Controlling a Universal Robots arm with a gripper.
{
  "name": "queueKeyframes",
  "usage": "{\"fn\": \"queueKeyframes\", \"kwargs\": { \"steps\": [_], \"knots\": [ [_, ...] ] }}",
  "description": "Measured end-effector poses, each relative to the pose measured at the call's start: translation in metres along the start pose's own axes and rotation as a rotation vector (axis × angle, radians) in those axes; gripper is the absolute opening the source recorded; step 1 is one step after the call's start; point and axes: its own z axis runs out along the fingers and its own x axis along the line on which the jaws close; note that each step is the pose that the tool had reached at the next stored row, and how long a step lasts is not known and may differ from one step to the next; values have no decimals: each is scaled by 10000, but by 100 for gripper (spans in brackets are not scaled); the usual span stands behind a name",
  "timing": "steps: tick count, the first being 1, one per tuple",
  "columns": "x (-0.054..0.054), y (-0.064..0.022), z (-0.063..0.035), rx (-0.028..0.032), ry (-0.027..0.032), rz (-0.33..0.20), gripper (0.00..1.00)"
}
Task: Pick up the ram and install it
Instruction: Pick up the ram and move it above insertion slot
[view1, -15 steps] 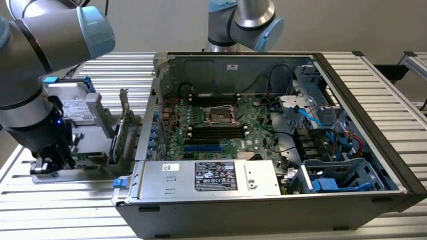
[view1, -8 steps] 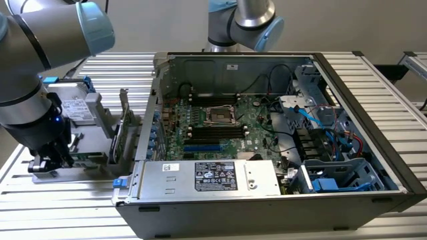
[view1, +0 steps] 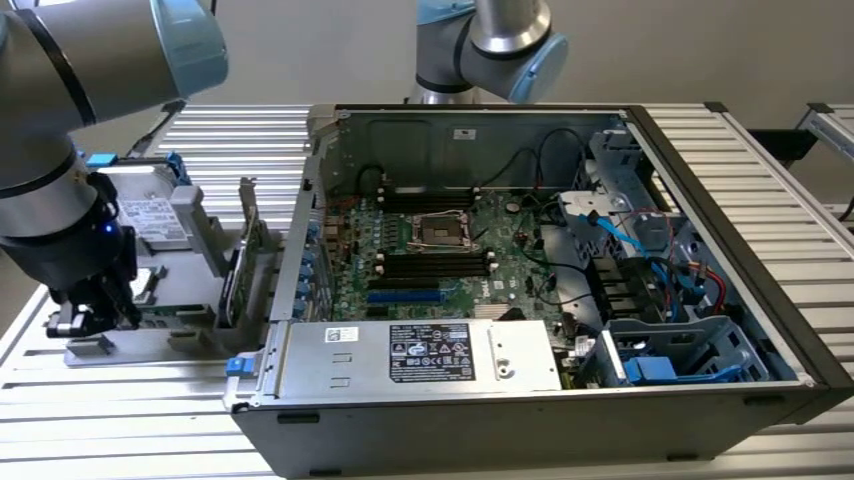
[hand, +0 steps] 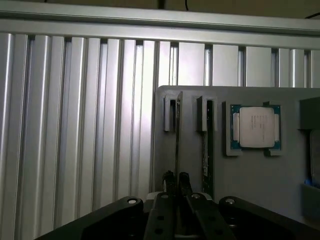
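**Item:** tool (hand: 177, 184). Closed on the ram (hand: 178, 135), with the fingers (hand: 170, 181) pinching both faces of the thin board near one end. It sits low over the parts tray (hand: 192, 155) on the ribbed bench (hand: 75, 140), to the exterior view's left of the computer case (view1: 534, 430).

**Item:** ram. Held on edge above its tray holder, far end clear of the slotted post (hand: 171, 112). It appears to be lifted, not seated there.

**Hazards (judged):**
- The grip is near one end, so the board could tilt or swing, and then meet a slot crookedly.
- A pull that is not straight could catch the far end on the post and drag the tray.
- The second stick (hand: 207, 150) is just beside the ram, and a sideways drift could knock it.
- The case interior is crowded, and loose cables (view1: 641, 240) lie near the board area.

**Containers:**
- Parts tray:

  - the second stick, in the neighbouring holder
  - a processor chip (hand: 255, 127), in a square recess
  - an upright expansion card (view1: 244, 250)
  - a drive (view1: 150, 215)
- Computer case, side open:
  - black memory slots (view1: 430, 262)
  - processor socket (view1: 438, 228)
  - power supply (view1: 414, 355), along the near edge
  - the cables, to the right
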Motion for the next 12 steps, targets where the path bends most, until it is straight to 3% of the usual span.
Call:
{"fn": "queueKeyframes", "kwargs": {
  "steps": [4,12],
  "knots": [
    [-3,-4,-75,-51,-1,0,14],
    [-24,-31,-252,-71,-2,3,14]
  ]
}}
